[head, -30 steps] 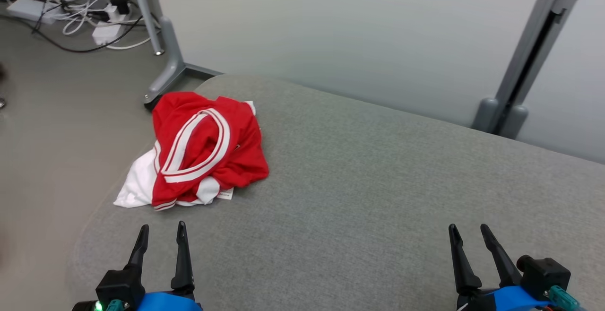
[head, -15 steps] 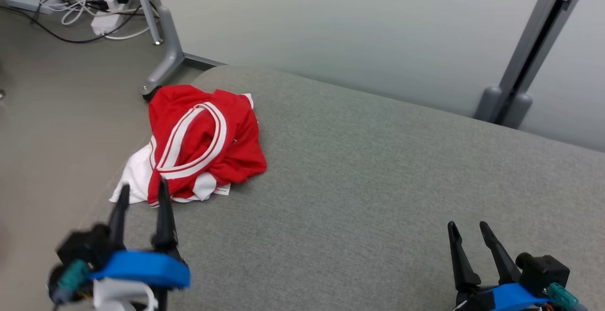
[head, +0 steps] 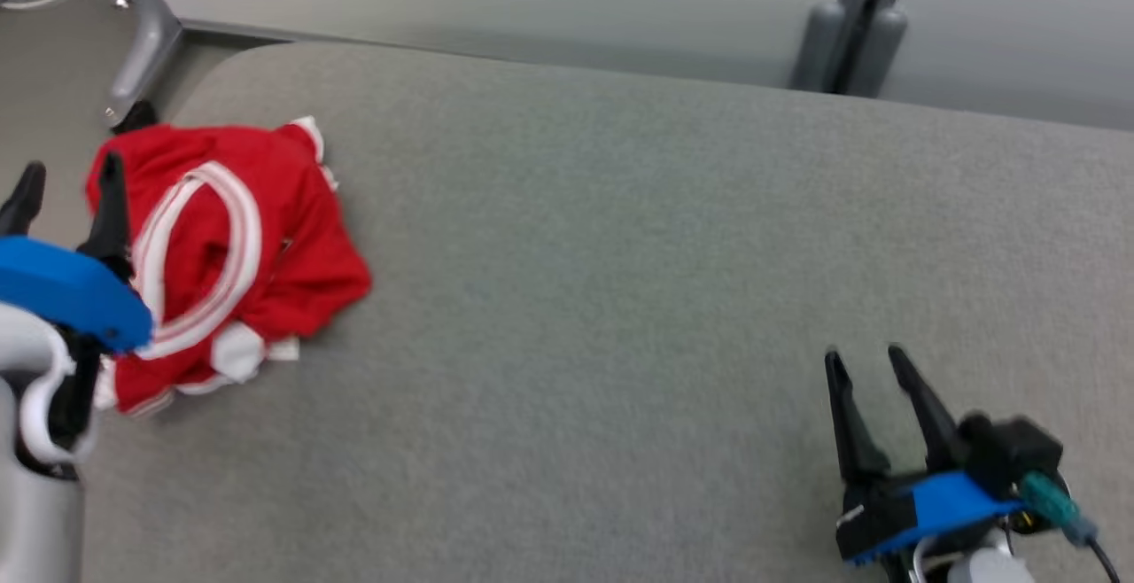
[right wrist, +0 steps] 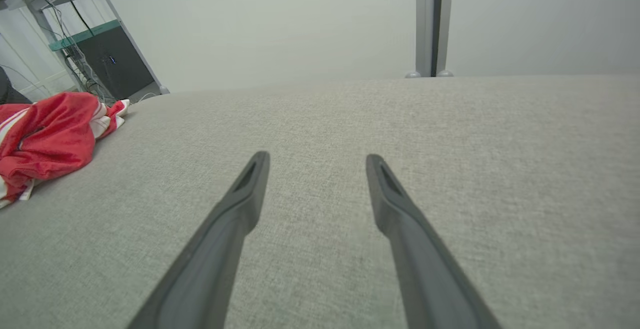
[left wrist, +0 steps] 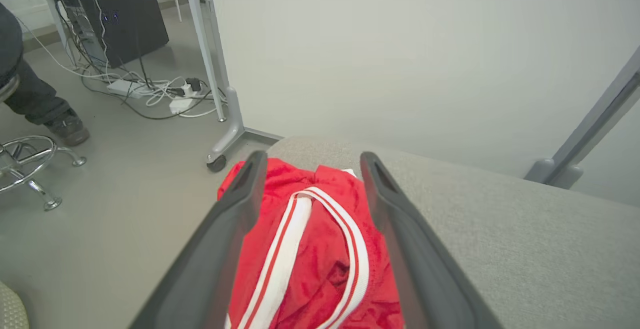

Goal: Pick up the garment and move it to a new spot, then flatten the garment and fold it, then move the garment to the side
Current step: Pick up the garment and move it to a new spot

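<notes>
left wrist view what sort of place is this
Probably an office or lab: a black computer tower, tangled cables with white power strips on the grey floor, and a chrome stool base.

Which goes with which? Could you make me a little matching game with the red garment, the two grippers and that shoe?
Things:
1 garment
2 left gripper
3 right gripper
4 shoe

Places:
A over bare grey cushion
B on the floor beside a chair base
C crumpled at the cushion's left end
D open, pointed at the garment

Pairs: 1-C; 2-D; 3-A; 4-B
</notes>
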